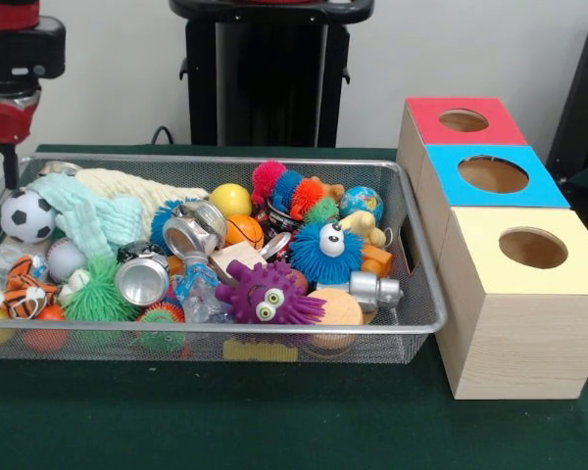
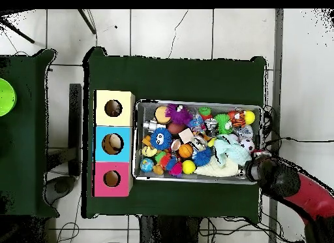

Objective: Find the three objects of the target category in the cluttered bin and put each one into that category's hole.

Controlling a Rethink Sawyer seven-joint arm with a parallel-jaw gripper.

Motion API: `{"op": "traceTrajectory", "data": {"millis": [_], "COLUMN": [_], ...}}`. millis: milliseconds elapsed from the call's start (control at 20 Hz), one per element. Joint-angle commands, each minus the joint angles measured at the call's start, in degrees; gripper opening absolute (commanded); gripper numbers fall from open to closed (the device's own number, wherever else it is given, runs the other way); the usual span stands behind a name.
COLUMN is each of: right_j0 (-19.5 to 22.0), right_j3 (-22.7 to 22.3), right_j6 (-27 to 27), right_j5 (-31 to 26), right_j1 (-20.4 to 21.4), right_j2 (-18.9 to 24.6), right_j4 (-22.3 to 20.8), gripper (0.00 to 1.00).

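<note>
Wire mesh bin (image 1: 426,318) heaped with toys, gripper (image 1: 10,166) at its corner (jaws' state unclear), three holed boxes (image 1: 514,294) beside.

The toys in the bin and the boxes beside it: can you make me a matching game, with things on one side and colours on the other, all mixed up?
Things:
1. Spiky monster with two eyes at the bin's front
2. Box top nearest the camera in the front view
3. Smooth ball behind the cans
4. Middle box top

Colours:
A. blue
B. yellow ball colour, bright
C. purple
D. pale yellow

Pairs: 1-C, 2-D, 3-B, 4-A
</note>
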State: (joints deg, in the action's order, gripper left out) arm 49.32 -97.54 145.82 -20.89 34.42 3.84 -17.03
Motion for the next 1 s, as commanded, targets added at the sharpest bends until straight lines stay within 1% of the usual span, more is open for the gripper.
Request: {"op": "traceTrajectory", "data": {"millis": [50, 200, 300, 500, 600, 700, 750, 900, 1000], "right_j0": [0.0, -1.0, -1.3, -1.2, -2.0, -3.1, -2.8, 0.3, 2.5], "right_j3": [-3.1, -5.1, -5.7, -4.5, -3.2, -0.9, 0.3, 3.7, 5.1], "right_j6": [-3.3, -1.3, -0.6, -0.4, 0.8, 2.3, 2.4, 0.2, -0.6], "right_j5": [-3.9, -3.3, -2.3, -0.6, 0.7, 2.7, 4.4, 6.9, 10.0], "right_j1": [-2.6, -1.5, -1.7, -3.5, -4.8, -6.8, -8.2, -13.1, -16.6], "right_j2": [6.4, 6.3, 6.3, 6.4, 5.0, 3.0, 3.1, 5.6, 7.7], "right_j4": [0.8, 1.6, 1.8, 1.5, 1.2, 0.8, 0.5, 0.3, 0.0], "gripper": [0.00, 0.00, 0.00, 0.00, 0.00, 0.00, 0.00, 0.00, 0.00]}}
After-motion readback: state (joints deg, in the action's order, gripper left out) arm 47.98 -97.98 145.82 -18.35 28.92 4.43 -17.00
